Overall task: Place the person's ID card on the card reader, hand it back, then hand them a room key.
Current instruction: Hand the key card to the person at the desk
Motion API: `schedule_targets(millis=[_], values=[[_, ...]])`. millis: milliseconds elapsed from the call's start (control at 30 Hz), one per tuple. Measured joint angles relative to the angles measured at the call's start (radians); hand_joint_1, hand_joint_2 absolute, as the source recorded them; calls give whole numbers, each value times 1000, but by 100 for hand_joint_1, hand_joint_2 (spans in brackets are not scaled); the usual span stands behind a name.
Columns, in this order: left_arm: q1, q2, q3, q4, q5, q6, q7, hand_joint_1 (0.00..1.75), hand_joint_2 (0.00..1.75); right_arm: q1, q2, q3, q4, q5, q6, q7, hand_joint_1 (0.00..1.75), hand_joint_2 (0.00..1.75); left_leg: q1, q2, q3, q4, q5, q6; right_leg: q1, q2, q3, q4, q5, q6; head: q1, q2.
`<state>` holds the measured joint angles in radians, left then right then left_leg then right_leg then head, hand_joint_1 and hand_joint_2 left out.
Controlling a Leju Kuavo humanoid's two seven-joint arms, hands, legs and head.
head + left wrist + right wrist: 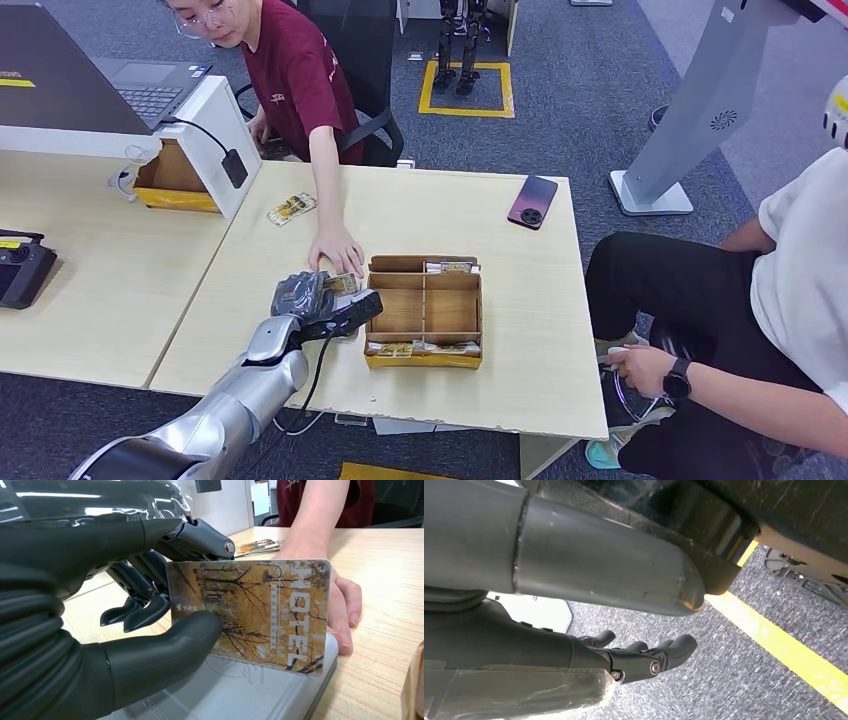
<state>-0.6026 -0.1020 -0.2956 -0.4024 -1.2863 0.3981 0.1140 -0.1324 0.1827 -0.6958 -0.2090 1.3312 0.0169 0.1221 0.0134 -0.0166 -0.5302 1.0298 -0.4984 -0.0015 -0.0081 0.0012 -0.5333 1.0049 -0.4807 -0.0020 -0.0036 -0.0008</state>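
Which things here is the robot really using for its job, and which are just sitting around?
For the job:
left hand, pinching the card
HOTEL card
grey card reader beneath it
person's hand resting on the table beside the card
wooden card box

Just lying about:
phone
laptop
loose card
black controller
right hand, hanging over the floor

My silver left arm reaching forward, dark many-fingered left hand [150,600] pinching a yellow autumn-tree hotel card [255,612] between thick grey thumb and fingers [142,611], my right hand [644,655] hanging, fingers loosely curled, nothing between them
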Motion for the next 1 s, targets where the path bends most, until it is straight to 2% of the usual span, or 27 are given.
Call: schedule_targets(millis=[667,867,1000], values=[[-8,-8,0,1,-12,-32,2,175,175,-2,1,6,-1,-1,0,-7,0,0,-2,-3,-1,-1,2,1,-2,-3,0,0,0,1,0,0],[-6,-8,1,2,18,-33,-38,175,175,0,1,6,-1,-4,-3,-11,0,0,-2,-4,-1,-1,2,1,-2,-3,-1,0,1,1,0,0],[-7,-11,18,0,78,-52,-107,175,175,2,1,6,-1,-12,-4,-13,0,0,-2,-4,-3,-1,3,1,-2,-3,-2,0,1,1,0,0]])
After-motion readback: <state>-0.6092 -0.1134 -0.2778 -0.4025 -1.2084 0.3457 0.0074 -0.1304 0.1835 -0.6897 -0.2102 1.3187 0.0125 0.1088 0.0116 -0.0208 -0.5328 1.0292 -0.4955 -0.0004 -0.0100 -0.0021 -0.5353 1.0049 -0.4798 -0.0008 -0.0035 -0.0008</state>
